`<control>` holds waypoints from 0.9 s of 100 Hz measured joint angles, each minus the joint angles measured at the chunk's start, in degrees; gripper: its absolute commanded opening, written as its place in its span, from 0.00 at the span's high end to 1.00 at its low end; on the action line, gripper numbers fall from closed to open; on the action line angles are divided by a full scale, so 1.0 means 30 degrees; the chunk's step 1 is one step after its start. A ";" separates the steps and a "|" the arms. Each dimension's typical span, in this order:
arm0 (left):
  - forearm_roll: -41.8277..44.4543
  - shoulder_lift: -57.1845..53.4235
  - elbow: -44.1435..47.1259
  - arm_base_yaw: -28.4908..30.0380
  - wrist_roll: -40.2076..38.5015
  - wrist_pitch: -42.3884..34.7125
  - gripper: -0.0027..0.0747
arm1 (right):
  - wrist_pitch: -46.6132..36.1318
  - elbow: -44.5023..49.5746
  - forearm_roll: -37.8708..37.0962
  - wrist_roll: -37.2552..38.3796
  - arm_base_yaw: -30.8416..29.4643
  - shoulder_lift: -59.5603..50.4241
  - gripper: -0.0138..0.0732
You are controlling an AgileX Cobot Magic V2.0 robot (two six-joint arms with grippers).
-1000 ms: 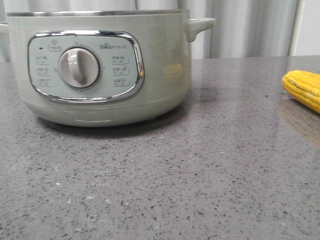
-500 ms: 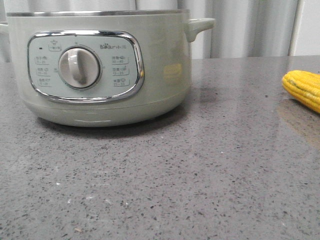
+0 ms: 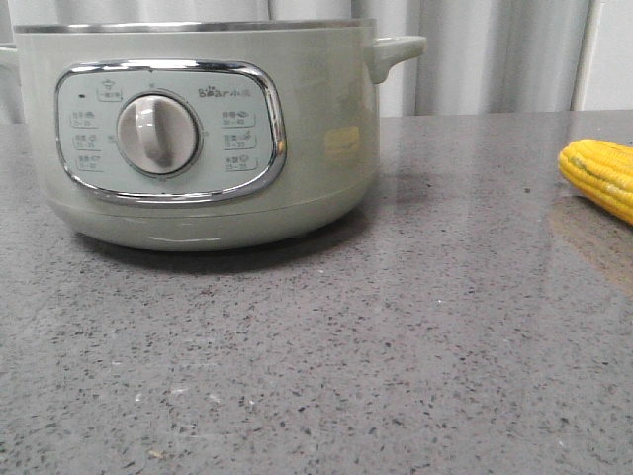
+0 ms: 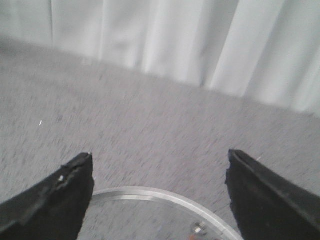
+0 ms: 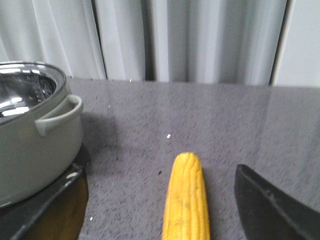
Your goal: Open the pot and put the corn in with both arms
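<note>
1. We see even, soft, bright light in all views.
2. The pot [image 3: 198, 134] casts a dark shadow at its base and carries a yellow reflection.
3. The counter [image 3: 396, 327] shines faintly below the corn [image 3: 599, 175].
4. The left wrist view is blurred.

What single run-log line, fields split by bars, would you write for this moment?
pot: on table | corn: on table, right of pot | left gripper: open | right gripper: open, short of corn
</note>
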 measured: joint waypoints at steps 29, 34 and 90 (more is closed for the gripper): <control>0.1385 -0.5272 0.0000 -0.1324 0.0000 0.2590 0.78 | 0.2773 -0.2536 0.0816 0.0000 0.0000 0.4533 0.25; 0.1522 -0.6062 0.0000 -0.1557 0.0000 0.3339 0.85 | 0.3120 -0.3167 0.0816 0.0000 0.0000 0.5275 0.25; 0.1768 -1.0606 0.0000 -0.3407 0.0000 0.9309 0.99 | 0.5718 -0.7905 -0.0564 0.0000 0.0000 1.3614 0.25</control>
